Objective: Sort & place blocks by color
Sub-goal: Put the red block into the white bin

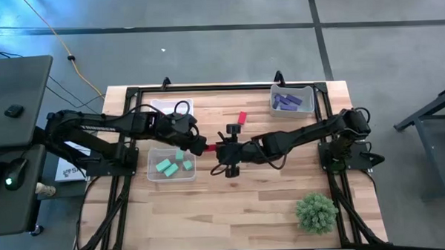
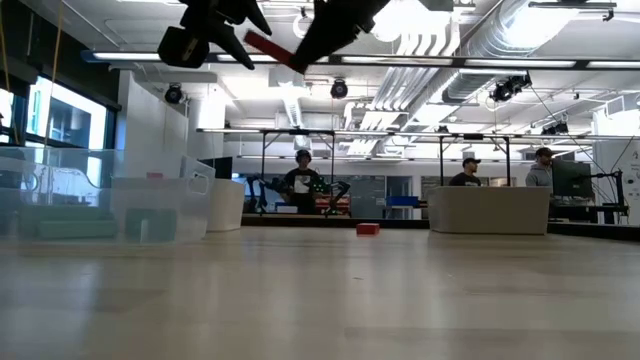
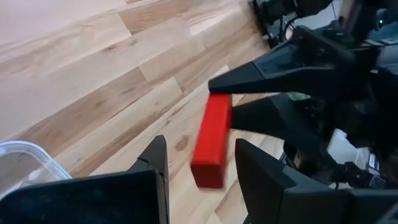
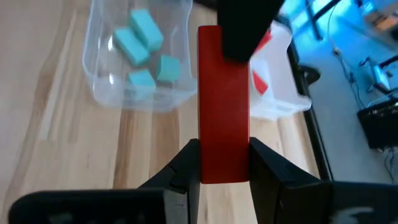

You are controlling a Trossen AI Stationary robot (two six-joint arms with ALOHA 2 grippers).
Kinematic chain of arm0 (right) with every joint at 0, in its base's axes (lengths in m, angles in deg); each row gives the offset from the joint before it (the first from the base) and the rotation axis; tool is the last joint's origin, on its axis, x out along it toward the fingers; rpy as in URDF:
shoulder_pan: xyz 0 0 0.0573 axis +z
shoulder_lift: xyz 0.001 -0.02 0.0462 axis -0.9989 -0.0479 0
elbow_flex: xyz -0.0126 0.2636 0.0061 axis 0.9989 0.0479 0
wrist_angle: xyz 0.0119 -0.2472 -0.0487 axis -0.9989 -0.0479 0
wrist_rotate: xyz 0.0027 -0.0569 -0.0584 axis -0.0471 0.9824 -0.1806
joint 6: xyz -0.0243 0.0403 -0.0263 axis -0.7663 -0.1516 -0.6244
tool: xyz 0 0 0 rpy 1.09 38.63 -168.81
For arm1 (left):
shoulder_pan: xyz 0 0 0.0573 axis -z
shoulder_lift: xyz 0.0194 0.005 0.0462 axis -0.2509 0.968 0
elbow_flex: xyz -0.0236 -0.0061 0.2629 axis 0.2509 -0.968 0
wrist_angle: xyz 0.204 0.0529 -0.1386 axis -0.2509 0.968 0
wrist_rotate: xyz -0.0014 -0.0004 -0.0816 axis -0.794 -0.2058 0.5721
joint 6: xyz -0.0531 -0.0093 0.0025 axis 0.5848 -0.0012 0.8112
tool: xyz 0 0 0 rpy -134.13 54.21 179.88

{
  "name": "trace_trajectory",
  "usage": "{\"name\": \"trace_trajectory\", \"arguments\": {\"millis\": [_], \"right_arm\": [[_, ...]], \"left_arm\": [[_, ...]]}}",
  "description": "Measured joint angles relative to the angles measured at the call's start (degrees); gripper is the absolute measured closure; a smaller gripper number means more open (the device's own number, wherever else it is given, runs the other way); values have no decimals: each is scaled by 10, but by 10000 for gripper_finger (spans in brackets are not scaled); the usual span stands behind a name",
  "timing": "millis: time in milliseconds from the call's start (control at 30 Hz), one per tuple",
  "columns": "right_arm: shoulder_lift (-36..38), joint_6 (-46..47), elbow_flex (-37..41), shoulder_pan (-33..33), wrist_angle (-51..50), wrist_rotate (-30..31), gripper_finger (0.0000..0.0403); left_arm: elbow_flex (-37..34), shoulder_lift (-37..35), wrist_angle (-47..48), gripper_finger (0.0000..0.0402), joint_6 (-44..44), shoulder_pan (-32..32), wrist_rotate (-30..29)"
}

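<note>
A red bar (image 1: 211,148) hangs in mid-air over the table's middle, between both grippers. My right gripper (image 4: 224,149) comes from the right and is shut on one end of it. My left gripper (image 3: 200,143) comes from the left and is open, its fingers standing on either side of the bar's other end (image 3: 210,168). In the low view the bar (image 2: 268,47) sits high above the wood. A second red block (image 1: 242,118) lies flat on the table farther back. Teal blocks (image 1: 172,165) lie in a clear bin and purple blocks (image 1: 288,101) in another. My right gripper pinches the red bar between its two fingers at the end nearest it (image 4: 224,165). It comes slanting down from the table's right side, and the bar runs on past the fingertips along the fingers. The bar is lifted clear of the table, tilted with its left end higher. My left gripper: a gap shows beside one finger (image 3: 155,165), and I cannot tell whether the other finger (image 3: 249,162) touches the bar.
The clear bin with the teal blocks (image 1: 151,174) stands just near-left of the grippers. A third bin (image 1: 174,108) sits at the far left and the purple bin (image 1: 275,108) at the far right. A green spiky plant ball (image 1: 316,211) rests at the near right. People stand in the room beyond the table.
</note>
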Motion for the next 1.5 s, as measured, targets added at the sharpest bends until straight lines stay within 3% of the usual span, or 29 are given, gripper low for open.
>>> {"name": "trace_trajectory", "arguments": {"millis": [533,1133,1500], "right_arm": [[3,14,0,-25,86,1,325],[3,14,0,-27,86,3,325],[3,14,0,-27,86,5,325]], "left_arm": [[0,0,-23,300,-38,-34,47],[0,0,-43,301,-31,-38,45],[0,0,-44,381,-39,-38,36]]}}
